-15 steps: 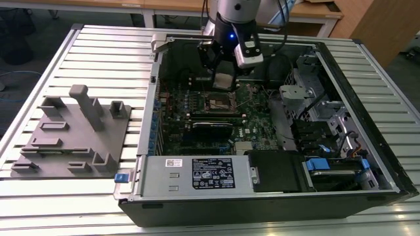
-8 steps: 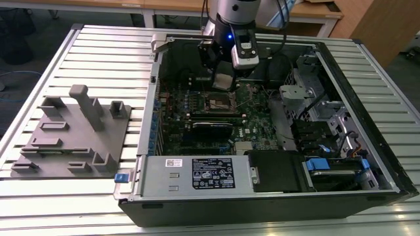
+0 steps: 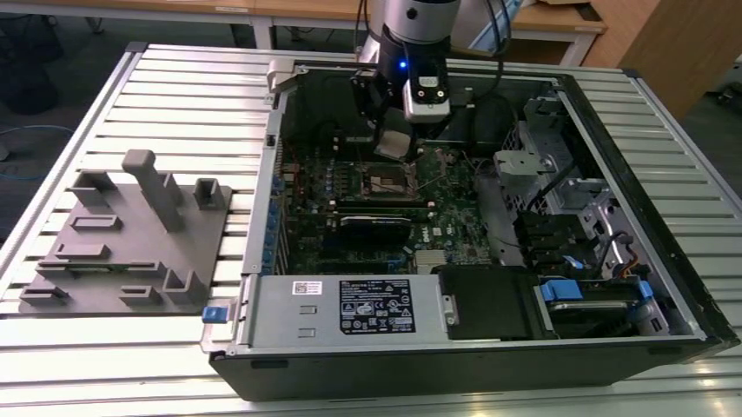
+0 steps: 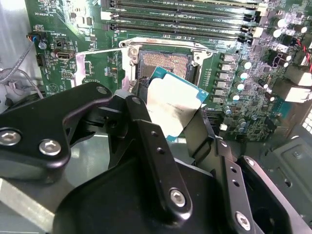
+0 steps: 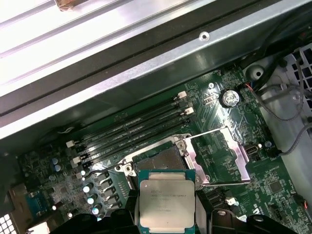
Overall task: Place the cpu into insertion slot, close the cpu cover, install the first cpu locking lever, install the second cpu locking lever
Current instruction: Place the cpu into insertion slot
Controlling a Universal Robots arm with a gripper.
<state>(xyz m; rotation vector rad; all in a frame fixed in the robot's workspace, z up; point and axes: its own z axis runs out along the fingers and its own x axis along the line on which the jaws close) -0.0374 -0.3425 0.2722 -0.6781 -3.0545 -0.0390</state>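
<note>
The cpu point(image 5: 165, 204) is gripped by its edges between the part-open jaws, hanging over the bare insertion slot point(image 5: 158, 163). The cpu cover point(image 5: 219, 156) lies swung open beside the slot, inside the case point(image 3: 464, 375) on the desk point(image 3: 151, 78).

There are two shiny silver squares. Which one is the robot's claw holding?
The solid one, the cpu, pinched in the gripper near the insertion slot. The cpu cover, a hollow frame, lies flipped open beside the slot.
</note>
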